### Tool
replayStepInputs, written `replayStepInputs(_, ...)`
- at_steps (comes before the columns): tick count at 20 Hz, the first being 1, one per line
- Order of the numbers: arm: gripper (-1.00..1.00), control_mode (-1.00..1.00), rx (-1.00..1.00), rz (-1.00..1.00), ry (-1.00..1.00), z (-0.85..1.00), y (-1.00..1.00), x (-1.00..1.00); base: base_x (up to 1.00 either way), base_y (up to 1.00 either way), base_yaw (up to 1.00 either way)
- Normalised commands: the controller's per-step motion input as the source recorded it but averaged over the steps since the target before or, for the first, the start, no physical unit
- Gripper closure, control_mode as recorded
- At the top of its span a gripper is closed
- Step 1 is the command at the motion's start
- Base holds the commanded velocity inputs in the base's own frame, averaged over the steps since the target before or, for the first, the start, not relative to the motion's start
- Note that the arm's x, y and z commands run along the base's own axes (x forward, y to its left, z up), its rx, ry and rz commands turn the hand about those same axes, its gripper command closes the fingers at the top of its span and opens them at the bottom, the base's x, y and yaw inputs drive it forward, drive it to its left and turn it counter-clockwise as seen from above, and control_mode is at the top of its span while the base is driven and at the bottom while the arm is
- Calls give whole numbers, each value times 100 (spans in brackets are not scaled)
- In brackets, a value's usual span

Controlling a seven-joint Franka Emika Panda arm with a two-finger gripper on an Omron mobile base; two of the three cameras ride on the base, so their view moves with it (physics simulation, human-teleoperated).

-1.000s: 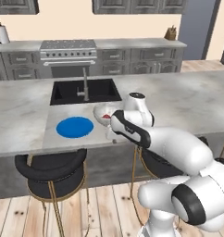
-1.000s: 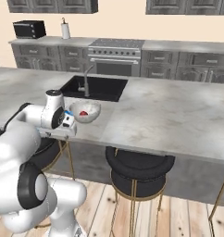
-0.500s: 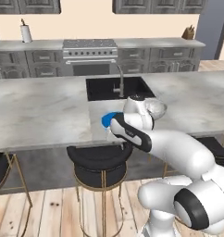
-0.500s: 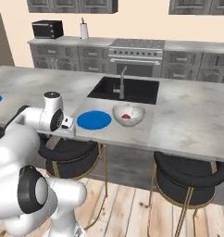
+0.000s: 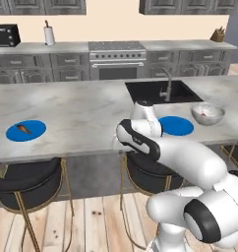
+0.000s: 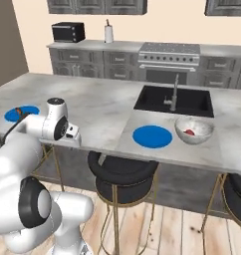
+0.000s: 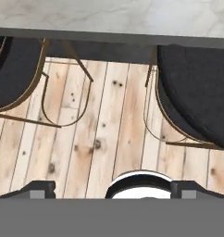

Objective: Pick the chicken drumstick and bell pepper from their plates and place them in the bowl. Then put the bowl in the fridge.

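A: Left base view first. Which step is in hand?

B: By my reading, the pepper half is done: something red lies in the bowl (image 5: 207,113) at the right, and the near plate (image 5: 175,125) beside it is bare. The chicken drumstick (image 5: 24,129) lies on the far plate (image 5: 25,130) at the left edge, so fetching it looks like the step in hand.

A: And the gripper?

B: The wrist sits in the middle of the frame over the counter (image 5: 76,113) edge, with the drumstick well off to its left. The fingers themselves I can't make out here.

A: Right base view?

B: The far plate (image 6: 21,113) is at the left, partly behind the arm; the wrist hangs just right of it. The near plate (image 6: 152,136) and bowl (image 6: 194,130), with the bell pepper (image 6: 190,132) inside, sit right of centre, well apart from the hand.

A: Hand view?

B: The gripper (image 7: 113,189) has its tips set wide at the bottom corners, nothing between them. It looks down past the counter (image 7: 114,18) edge at the floor and stools.

A: Next move?

B: Probably lift the hand over the counter, then bring it above the drumstick.
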Motion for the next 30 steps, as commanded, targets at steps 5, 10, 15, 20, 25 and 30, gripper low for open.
replayStepInputs(5,-100,100,0,0,0,0,0,0,47,81,-4)
replayStepInputs(10,-100,100,0,0,0,0,0,0,63,62,-11)
replayStepInputs(15,-100,100,0,0,0,0,0,0,65,12,-10)
replayStepInputs(20,-100,100,0,0,0,0,0,0,54,2,-9)
replayStepInputs(25,-100,100,0,0,0,0,0,0,51,2,0)
replayStepInputs(30,-100,100,0,0,0,0,0,0,29,4,1)
